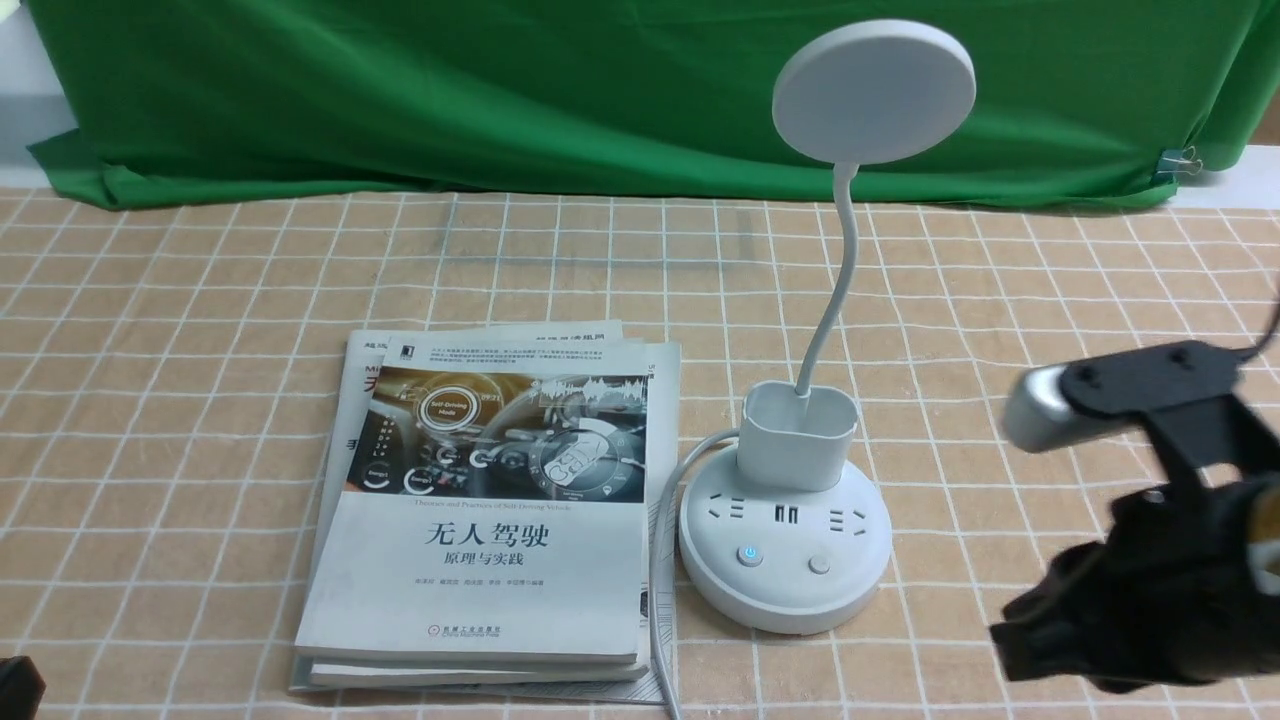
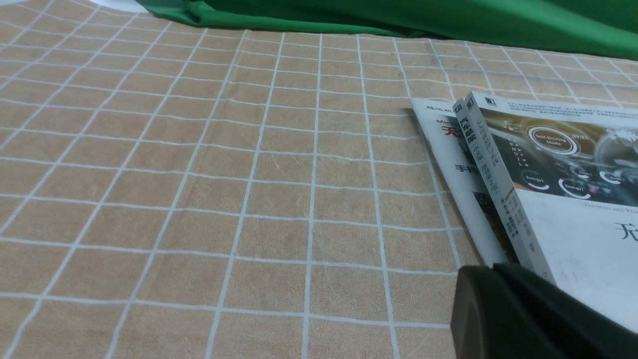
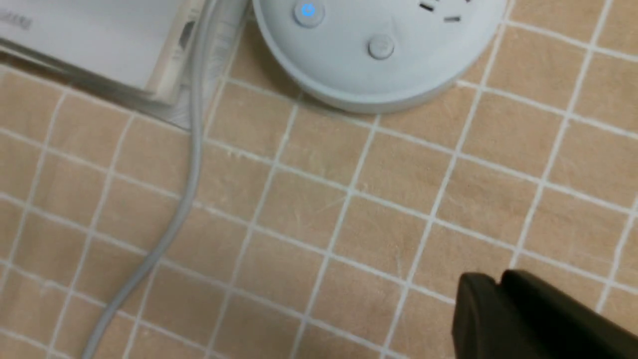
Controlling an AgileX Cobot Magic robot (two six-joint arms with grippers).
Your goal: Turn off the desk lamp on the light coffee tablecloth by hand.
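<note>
The white desk lamp [image 1: 785, 550] stands on the light coffee tablecloth [image 1: 200, 300], right of centre, with its disc head [image 1: 873, 90] raised and turned away from me. Its base carries a blue-lit button [image 1: 749, 555] and a plain button [image 1: 820, 565]. My right gripper [image 1: 1005, 640] hovers low to the right of the base, apart from it, jaws shut and empty. In the right wrist view the gripper [image 3: 498, 279] is over bare cloth, short of the lamp base [image 3: 359, 75] and the blue-lit button [image 3: 308, 11]. My left gripper [image 2: 491, 271] is shut and empty beside the books.
A stack of books [image 1: 490, 520] lies just left of the lamp. The lamp's grey cable [image 1: 660, 560] runs between books and base toward the front edge. A green cloth [image 1: 500, 90] hangs along the back. A binder clip [image 1: 1185, 160] sits at the far right.
</note>
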